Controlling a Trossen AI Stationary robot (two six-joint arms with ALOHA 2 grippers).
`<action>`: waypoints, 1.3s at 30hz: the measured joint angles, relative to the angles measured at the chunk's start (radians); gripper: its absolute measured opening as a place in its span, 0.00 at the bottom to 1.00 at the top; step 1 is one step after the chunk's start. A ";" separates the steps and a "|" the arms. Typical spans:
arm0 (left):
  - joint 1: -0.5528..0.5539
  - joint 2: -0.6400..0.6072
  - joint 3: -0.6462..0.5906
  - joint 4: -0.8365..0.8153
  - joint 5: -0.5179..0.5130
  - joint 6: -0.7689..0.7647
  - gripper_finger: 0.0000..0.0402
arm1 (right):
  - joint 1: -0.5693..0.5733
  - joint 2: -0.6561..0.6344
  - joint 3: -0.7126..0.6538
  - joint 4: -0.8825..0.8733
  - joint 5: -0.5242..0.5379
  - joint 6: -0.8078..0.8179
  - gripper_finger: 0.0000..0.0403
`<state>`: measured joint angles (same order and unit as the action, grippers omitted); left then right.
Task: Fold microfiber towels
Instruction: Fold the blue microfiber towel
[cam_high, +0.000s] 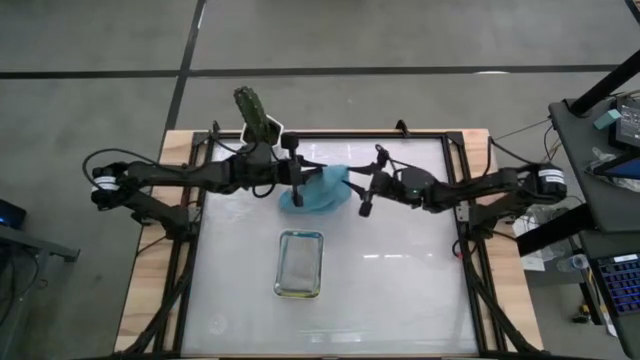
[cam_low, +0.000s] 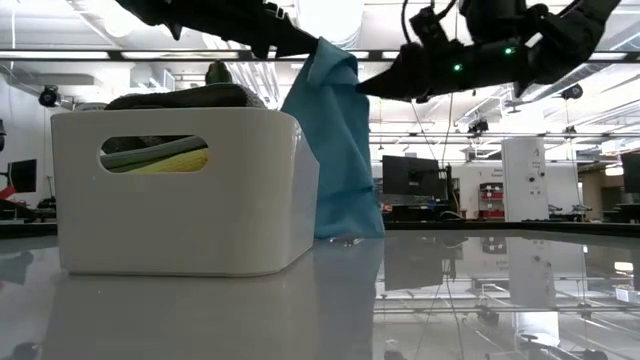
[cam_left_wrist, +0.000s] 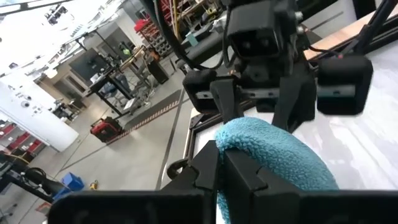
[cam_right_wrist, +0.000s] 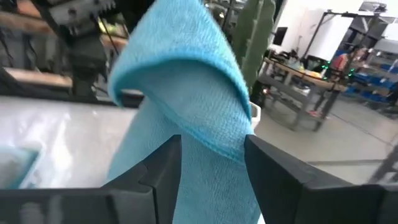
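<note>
A light blue microfiber towel (cam_high: 322, 190) hangs above the far middle of the table. My left gripper (cam_high: 297, 188) is shut on its top and reaches in from the table's left. The towel's lower edge (cam_low: 350, 232) reaches down to the table top. My right gripper (cam_right_wrist: 212, 155) comes level from the table's right and is open. One of its fingers stands on each side of the towel's upper fold (cam_right_wrist: 186, 68). Nearer the front stands a white tray (cam_low: 200, 200) holding folded towels, with green and yellow ones showing through its handle hole (cam_low: 155, 155). My left gripper pinches the towel's top between its two fingers, and a rounded fold (cam_left_wrist: 261, 146) bulges out past the fingertips. The fingers lie about level, coming from the table's left. The towel hangs slack below them. Of my right gripper, I cannot tell whether its fingers (cam_right_wrist: 165, 171) touch the towel.
A dark green upright thing (cam_high: 256, 115) stands at the table's far edge, left of the middle. The tray (cam_high: 300, 236) sits in the table's middle, toward the near side of the grippers. The glossy white table top (cam_high: 400, 280) spreads to both sides of it.
</note>
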<state>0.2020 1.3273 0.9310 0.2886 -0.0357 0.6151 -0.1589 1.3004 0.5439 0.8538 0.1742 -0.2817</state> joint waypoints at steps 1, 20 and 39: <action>0.000 0.000 0.000 0.002 0.000 -0.004 0.00 | 0.001 0.009 0.008 -0.011 0.012 -0.010 0.41; -0.001 0.005 0.000 0.029 0.004 -0.009 0.00 | -0.081 0.035 0.025 -0.098 0.037 0.003 0.41; 0.000 0.002 -0.001 0.042 -0.013 -0.010 0.00 | -0.140 0.036 0.024 -0.128 -0.176 0.047 0.09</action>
<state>0.2015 1.3293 0.9301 0.3302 -0.0490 0.6051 -0.2993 1.3366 0.5678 0.7256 -0.0015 -0.2348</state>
